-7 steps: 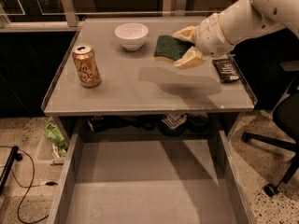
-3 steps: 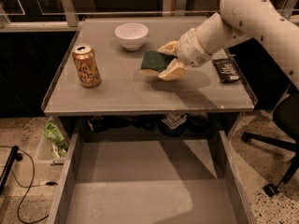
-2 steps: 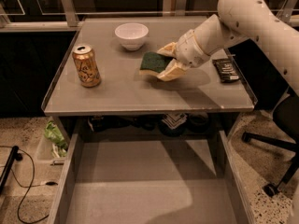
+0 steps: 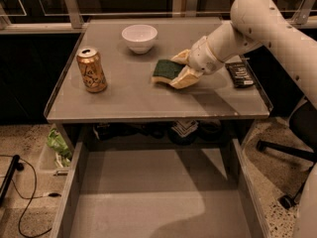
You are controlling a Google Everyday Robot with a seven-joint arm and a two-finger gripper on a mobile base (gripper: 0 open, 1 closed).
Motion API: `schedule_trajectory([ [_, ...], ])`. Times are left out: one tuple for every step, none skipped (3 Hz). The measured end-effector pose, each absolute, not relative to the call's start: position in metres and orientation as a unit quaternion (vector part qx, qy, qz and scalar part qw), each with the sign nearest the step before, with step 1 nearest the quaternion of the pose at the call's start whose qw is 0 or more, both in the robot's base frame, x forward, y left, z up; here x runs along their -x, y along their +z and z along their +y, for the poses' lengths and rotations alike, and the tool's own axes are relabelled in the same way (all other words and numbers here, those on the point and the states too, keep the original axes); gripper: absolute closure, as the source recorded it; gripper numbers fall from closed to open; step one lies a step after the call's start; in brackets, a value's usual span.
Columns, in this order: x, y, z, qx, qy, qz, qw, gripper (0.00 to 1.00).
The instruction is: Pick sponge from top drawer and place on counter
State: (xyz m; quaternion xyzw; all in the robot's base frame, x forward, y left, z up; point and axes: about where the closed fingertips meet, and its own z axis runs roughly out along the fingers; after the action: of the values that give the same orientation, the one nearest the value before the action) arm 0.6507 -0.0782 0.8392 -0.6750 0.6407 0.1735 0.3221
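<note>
The sponge [image 4: 166, 70], dark green on top with a pale yellow layer, is at the middle of the counter [image 4: 129, 95], low on or just above its surface. My gripper [image 4: 179, 68] reaches in from the right and is opening around the sponge, one cream finger [image 4: 184, 78] in front of it and one behind. The white arm comes down from the upper right. The top drawer [image 4: 153, 202] is pulled open below the counter, and its grey floor shows nothing in it.
A gold drink can [image 4: 91, 69] stands at the counter's left. A white bowl [image 4: 139, 37] sits at the back centre. A black flat packet [image 4: 239, 74] lies at the right edge. An office chair base [image 4: 287, 155] stands on the floor at the right.
My gripper has carried the sponge leftward and down from above the counter's right side to its middle. In the last second it has barely moved.
</note>
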Motion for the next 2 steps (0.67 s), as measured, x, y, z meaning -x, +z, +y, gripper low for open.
schedule_trajectory([
  [-0.6507,0.839,-0.0781,0.675,0.174,0.641,0.322,0.58],
  [-0.6507,0.839,-0.0781,0.675,0.174,0.641,0.322,0.35],
])
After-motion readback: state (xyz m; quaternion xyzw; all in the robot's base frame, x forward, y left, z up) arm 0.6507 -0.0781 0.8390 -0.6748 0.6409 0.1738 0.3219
